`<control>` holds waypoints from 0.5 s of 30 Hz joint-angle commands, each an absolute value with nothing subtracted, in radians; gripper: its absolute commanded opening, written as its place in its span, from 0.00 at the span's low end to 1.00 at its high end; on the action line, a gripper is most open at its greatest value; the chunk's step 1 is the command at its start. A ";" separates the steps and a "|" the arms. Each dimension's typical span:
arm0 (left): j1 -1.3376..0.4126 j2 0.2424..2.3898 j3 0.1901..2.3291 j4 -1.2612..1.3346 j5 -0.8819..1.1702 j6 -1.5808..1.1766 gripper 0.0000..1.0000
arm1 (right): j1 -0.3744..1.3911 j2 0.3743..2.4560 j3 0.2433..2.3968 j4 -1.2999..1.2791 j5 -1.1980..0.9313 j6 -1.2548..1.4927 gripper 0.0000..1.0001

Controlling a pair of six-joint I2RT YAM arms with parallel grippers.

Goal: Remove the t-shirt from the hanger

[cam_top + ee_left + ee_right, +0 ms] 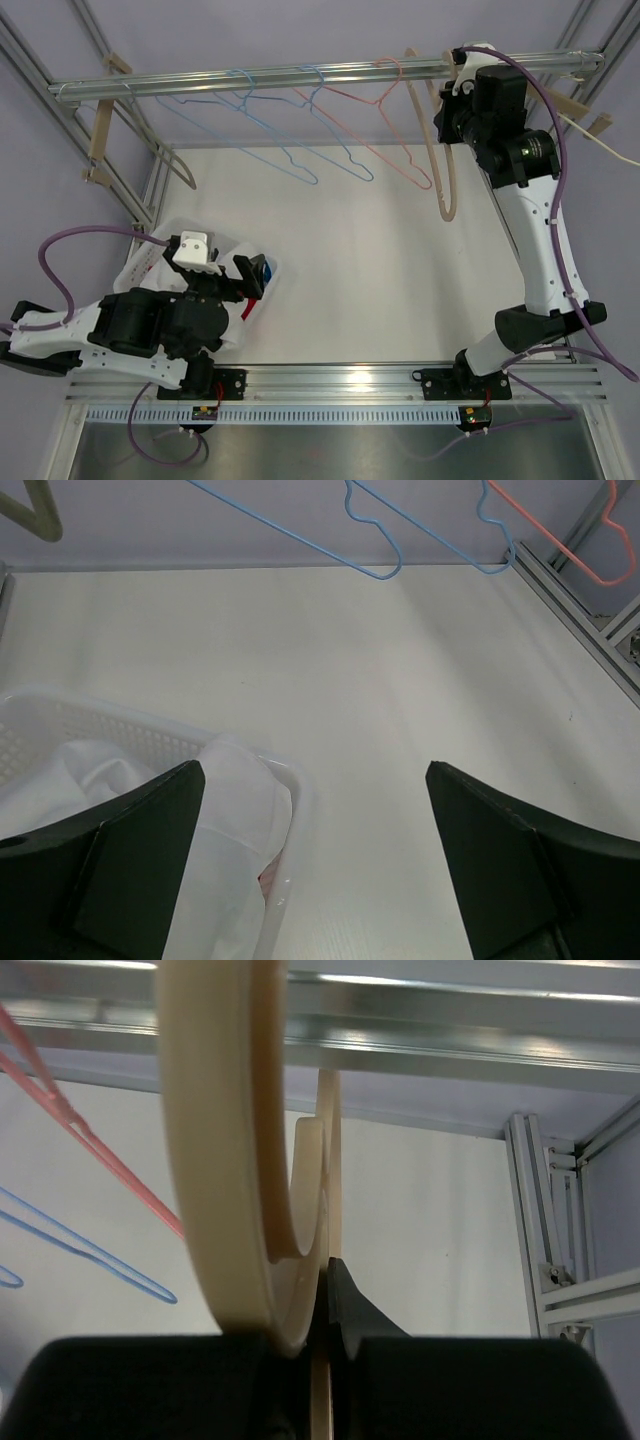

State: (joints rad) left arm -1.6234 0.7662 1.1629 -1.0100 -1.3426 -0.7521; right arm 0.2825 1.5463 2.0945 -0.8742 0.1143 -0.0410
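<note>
The white t-shirt (235, 830) lies bunched in a white basket (120, 718) at the near left; in the top view it shows beside the left arm (150, 262). My left gripper (315, 820) is open and empty, its jaws well above the table (245, 285). The bare beige hanger (447, 170) hangs at the right end of the rail (300, 78). My right gripper (457, 95) is shut on it just under the rail; in the right wrist view (325, 1285) the hanger's hook and neck (215, 1160) fill the frame.
Two blue wire hangers (290, 150) and a pink one (395, 150) hang from the rail's middle. Another beige hanger (175, 165) hangs at its left end. Aluminium frame posts (120, 185) flank the white table (380, 270).
</note>
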 commanded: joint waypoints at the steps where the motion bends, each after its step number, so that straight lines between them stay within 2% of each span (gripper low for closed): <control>1: -1.631 0.749 1.141 -0.973 -1.393 -0.772 0.99 | 0.247 1.578 2.138 -0.844 0.038 -0.089 0.00; 7: -1.655 0.773 1.144 -0.959 -1.387 -0.755 0.99 | 0.206 1.627 2.161 -0.818 0.005 -0.069 0.00; 11: -1.671 0.798 1.134 -0.850 -1.356 -0.672 0.99 | 0.192 1.640 2.102 -0.798 -0.034 -0.049 0.00; 13: -1.671 0.798 1.093 -0.743 -1.316 -0.515 0.99 | 0.192 1.634 2.069 -0.767 -0.032 -0.048 0.00; 15: -1.671 0.767 1.025 -0.464 -1.170 -0.358 0.99 | 0.189 1.625 2.043 -0.759 -0.035 -0.040 0.00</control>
State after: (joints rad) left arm -1.6638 0.7795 1.0878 -0.7990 -1.2968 -0.5854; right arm 0.1947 1.6341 2.0769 -0.7780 0.0196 -0.0139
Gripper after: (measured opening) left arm 0.988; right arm 0.063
